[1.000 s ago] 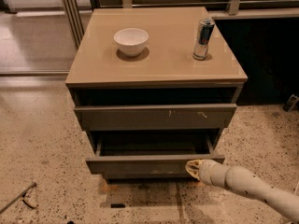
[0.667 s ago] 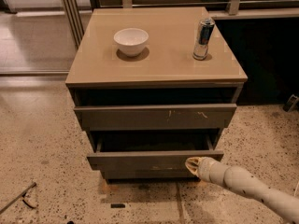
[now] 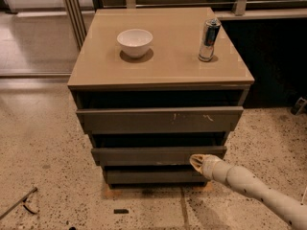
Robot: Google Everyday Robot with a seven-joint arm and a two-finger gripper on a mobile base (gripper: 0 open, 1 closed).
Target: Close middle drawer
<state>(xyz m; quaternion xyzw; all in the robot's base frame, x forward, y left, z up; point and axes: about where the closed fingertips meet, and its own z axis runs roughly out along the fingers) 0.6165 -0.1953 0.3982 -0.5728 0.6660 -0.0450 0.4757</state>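
The middle drawer (image 3: 148, 155) of a grey-brown cabinet has a plain, handleless front. It stands out only a little beyond the drawer below, with a thin dark gap above it. My gripper (image 3: 196, 162) is at the end of a pale arm that comes in from the lower right. Its tip rests against the right part of the middle drawer's front.
The top drawer front (image 3: 158, 120) bears small pale scratches; the lowest front (image 3: 153, 176) is narrower. A white bowl (image 3: 135, 41) and a can (image 3: 209, 40) stand on the cabinet top (image 3: 163, 56). A small tool (image 3: 19, 202) lies on the speckled floor at the left.
The middle drawer has slid inward; its boxed interior no longer shows. My gripper has followed its front toward the cabinet.
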